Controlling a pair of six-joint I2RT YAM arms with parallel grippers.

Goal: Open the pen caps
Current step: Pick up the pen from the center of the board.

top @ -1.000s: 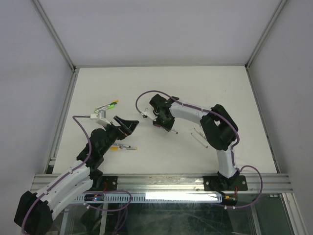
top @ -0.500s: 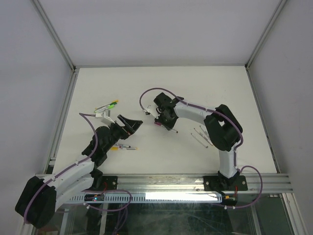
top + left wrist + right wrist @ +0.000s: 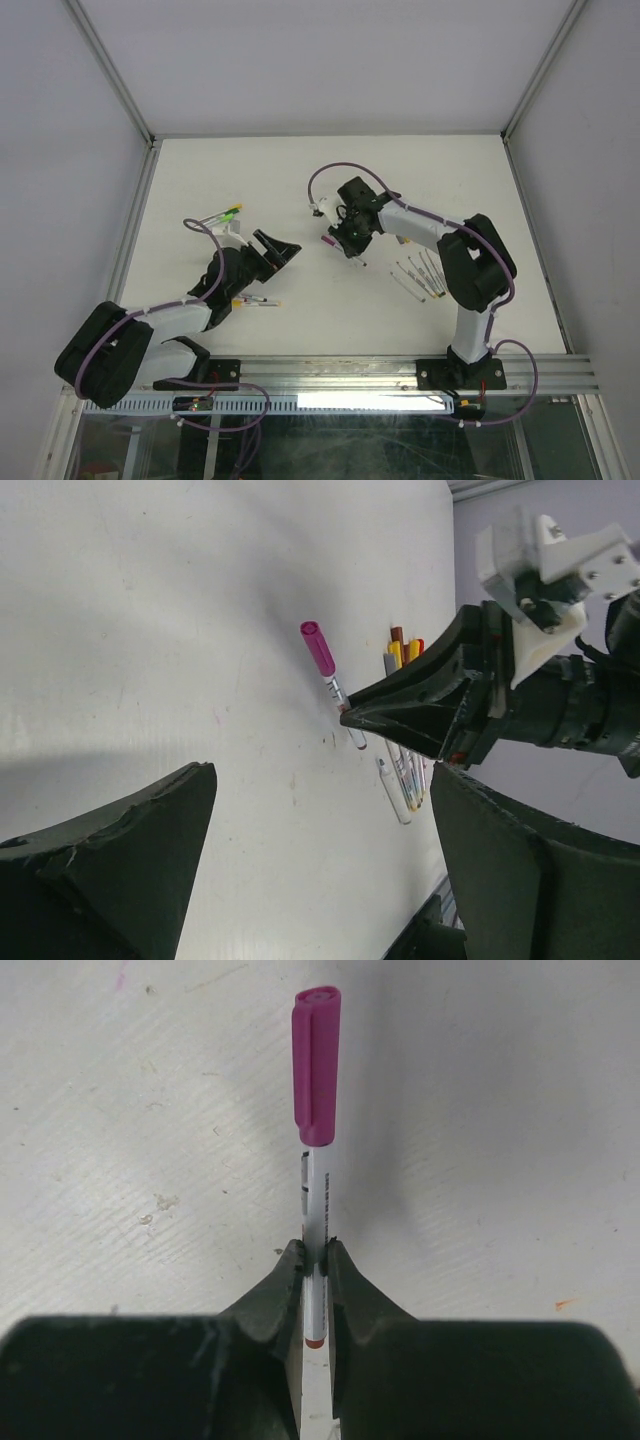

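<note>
The right pincer (image 3: 316,1250) is pressed together on a pen (image 3: 317,1185), pinching its white barrel partway along. The pen's magenta cap (image 3: 316,1065) is on and sticks out straight ahead of the fingertips, while the barrel's short red-tipped end lies back between the fingers. The cap end hangs low over the worktop (image 3: 200,170); whether it touches cannot be told. The left pincer (image 3: 280,250) is spread wide with nothing between its fingers, and its opening faces the capped end of the held pen from a little way off. A cluster of loose pens (image 3: 418,275) lies on the worktop behind the right pincer, under its forearm. Three more pens (image 3: 225,213) with green and yellow ends lie behind the left pincer.
</note>
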